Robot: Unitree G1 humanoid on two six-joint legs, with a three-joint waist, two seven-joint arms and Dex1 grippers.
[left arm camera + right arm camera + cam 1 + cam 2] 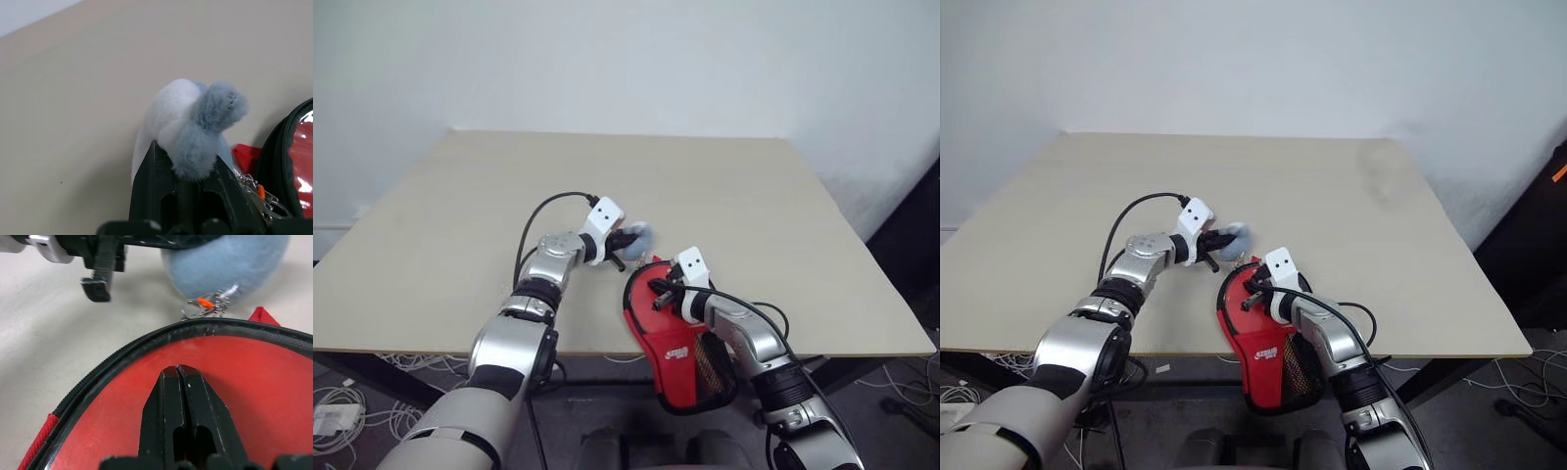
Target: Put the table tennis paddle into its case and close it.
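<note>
The case [671, 333] is red with black edging, a white logo and black mesh. It lies at the table's front edge, with its narrow end hanging over. My right gripper [177, 372] is shut, its tips resting on the case's red face [254, 382]. A fluffy blue-and-white plush charm [195, 122] hangs by a small metal chain [205, 306] from the case's round edge. My left gripper [628, 241] is shut on that charm, just beyond the case. The table tennis paddle is hidden.
The beige table [607, 176] stretches wide and bare beyond both arms, up to a white wall. Its front edge [460, 348] runs just under my forearms. Cables [342, 401] lie on the floor at the left.
</note>
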